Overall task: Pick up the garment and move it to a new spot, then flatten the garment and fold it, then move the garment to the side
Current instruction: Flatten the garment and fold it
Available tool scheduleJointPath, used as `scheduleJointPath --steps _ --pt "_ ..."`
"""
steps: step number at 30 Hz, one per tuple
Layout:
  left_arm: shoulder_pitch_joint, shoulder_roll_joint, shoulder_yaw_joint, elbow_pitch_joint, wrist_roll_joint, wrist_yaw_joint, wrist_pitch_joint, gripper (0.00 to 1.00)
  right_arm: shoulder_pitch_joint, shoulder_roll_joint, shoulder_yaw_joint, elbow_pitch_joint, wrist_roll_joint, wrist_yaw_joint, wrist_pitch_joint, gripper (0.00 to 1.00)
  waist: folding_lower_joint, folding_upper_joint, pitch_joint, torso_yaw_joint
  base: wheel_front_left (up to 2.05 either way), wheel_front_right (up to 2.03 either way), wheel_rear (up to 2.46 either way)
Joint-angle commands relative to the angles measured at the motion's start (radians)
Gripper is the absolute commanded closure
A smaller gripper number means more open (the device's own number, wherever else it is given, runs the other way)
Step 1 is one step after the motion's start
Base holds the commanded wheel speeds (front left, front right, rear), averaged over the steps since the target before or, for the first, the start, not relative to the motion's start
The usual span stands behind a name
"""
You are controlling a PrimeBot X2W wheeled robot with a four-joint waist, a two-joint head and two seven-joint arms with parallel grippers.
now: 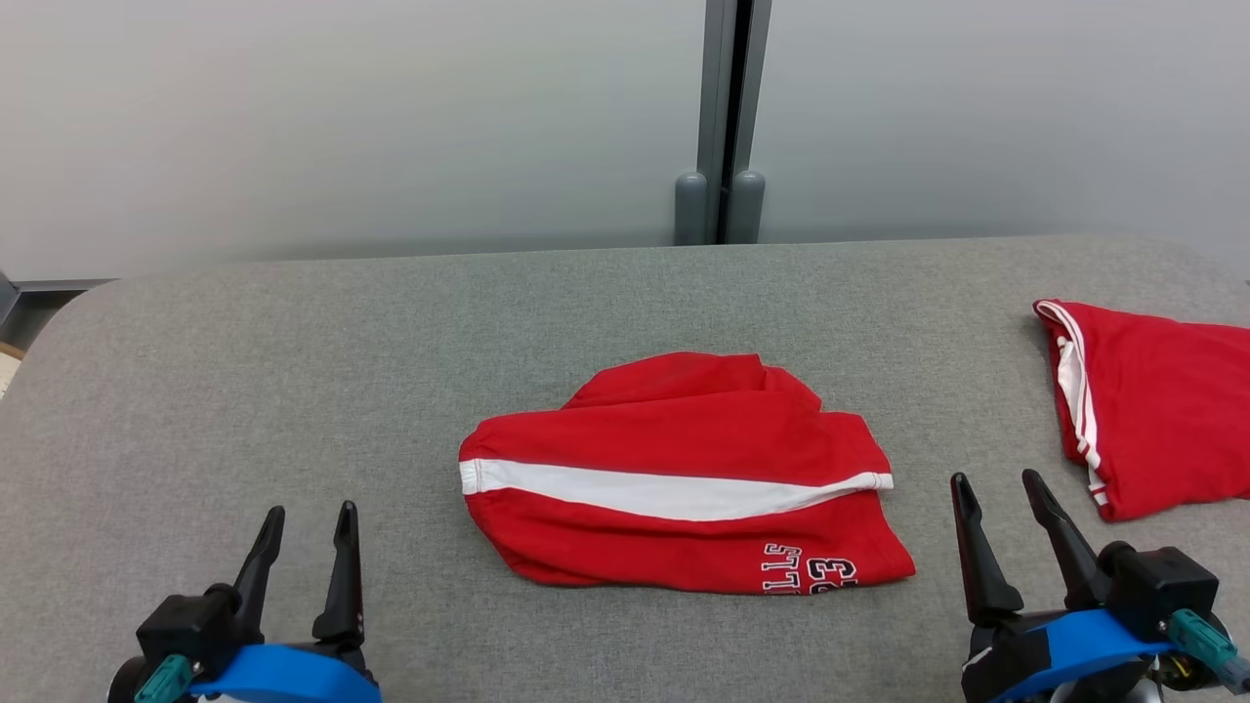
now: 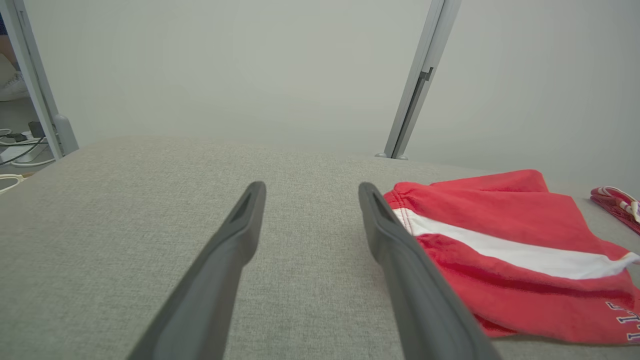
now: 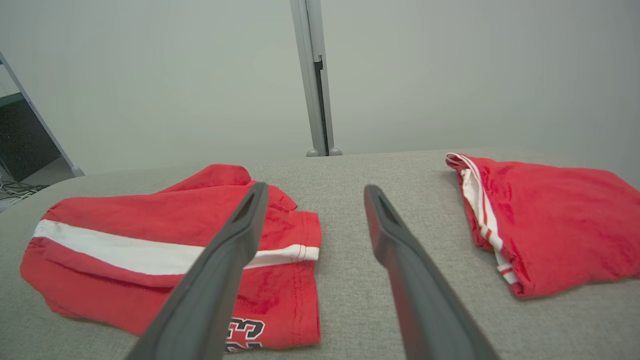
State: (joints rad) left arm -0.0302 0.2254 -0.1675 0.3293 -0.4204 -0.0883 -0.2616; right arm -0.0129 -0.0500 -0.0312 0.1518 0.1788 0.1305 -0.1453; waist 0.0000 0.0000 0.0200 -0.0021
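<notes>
Grey woven cloth covers the work surface [image 1: 293, 371], which is backed by pale wall panels joined at a grey post [image 1: 725, 117]. The garment [image 1: 684, 459], a pair of red shorts with a white side stripe and printed lettering at its near right corner, is found lying about mid-surface, doubled over itself, with a rumpled lobe of cloth showing past its far edge. A second red garment [image 1: 1162, 410] is noted at the right edge of the surface, apart from the first. The left gripper [image 1: 311, 510] is positioned low at the near left, well apart from the garment, its fingers parted and nothing held. The right gripper [image 1: 996, 478] is positioned at the near right, between the two garments and near the hem of the first, likewise parted and empty. The fold is judged to be still unmade, with the move to the side not yet done. Several risks are identified. If only the upper layer is pinched, the lower layer is likely to trail as the cloth is lifted or dragged. If the two sides are not carried evenly, the loose far lobe may be drawn out and the cloth left more rumpled. If the garment is taken rightward, it may be run into the second garment and the two confused or overlapped. Friction against the woven covering may also bunch the lower layer during any slide.
</notes>
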Motion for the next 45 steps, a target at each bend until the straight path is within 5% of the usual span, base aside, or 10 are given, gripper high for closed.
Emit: scheduleJointPath --steps 1,15,30,31,32,34,40,45 --pt "-0.025 0.001 -0.003 0.002 0.003 -0.002 0.002 0.00 -0.007 -0.001 0.001 -0.002 0.005 0.001 -0.001 0.00 0.0000 0.0000 0.004 -0.001 0.00 0.00 0.00" --pt "-0.210 -0.028 -0.181 0.126 -0.110 -0.043 0.301 0.00 -0.062 -0.001 0.054 0.019 0.013 0.001 0.011 0.00 0.0000 0.0000 0.048 -0.014 0.00 0.00 0.00" --pt "-0.322 -0.032 -0.186 0.250 -0.223 -0.043 0.373 0.00 -0.094 -0.001 0.096 0.042 0.020 0.001 -0.011 0.00 0.0000 0.0000 0.097 -0.054 0.00 0.00 0.00" --pt "-0.329 -0.031 -0.192 0.256 -0.229 -0.044 0.369 0.53 -0.095 -0.001 0.098 0.044 0.021 0.001 -0.010 0.00 0.0000 0.0000 0.101 -0.055 0.00 0.00 0.00" --pt "-0.329 -0.031 -0.192 0.256 -0.229 -0.044 0.369 0.53 -0.095 -0.001 0.098 0.044 0.021 0.001 -0.010 0.00 0.0000 0.0000 0.101 -0.055 0.00 0.00 0.00" --pt "-0.335 -0.031 -0.197 0.255 -0.233 -0.044 0.358 1.00 -0.100 -0.001 0.098 0.046 0.021 0.001 -0.012 0.00 0.0000 0.0000 0.103 -0.055 0.00 0.00 0.00" --pt "-0.336 -0.017 -0.228 0.238 -0.223 -0.045 0.305 1.00 -0.125 -0.001 0.108 0.039 0.030 0.001 0.012 0.00 0.0000 0.0000 0.123 -0.044 0.00 0.00 0.00" --pt "-0.295 -0.012 -0.260 0.203 -0.176 -0.039 0.225 1.00 -0.147 -0.001 0.088 0.058 0.059 0.001 0.149 0.00 0.0000 0.0000 0.153 -0.023 0.00 0.00 0.00"
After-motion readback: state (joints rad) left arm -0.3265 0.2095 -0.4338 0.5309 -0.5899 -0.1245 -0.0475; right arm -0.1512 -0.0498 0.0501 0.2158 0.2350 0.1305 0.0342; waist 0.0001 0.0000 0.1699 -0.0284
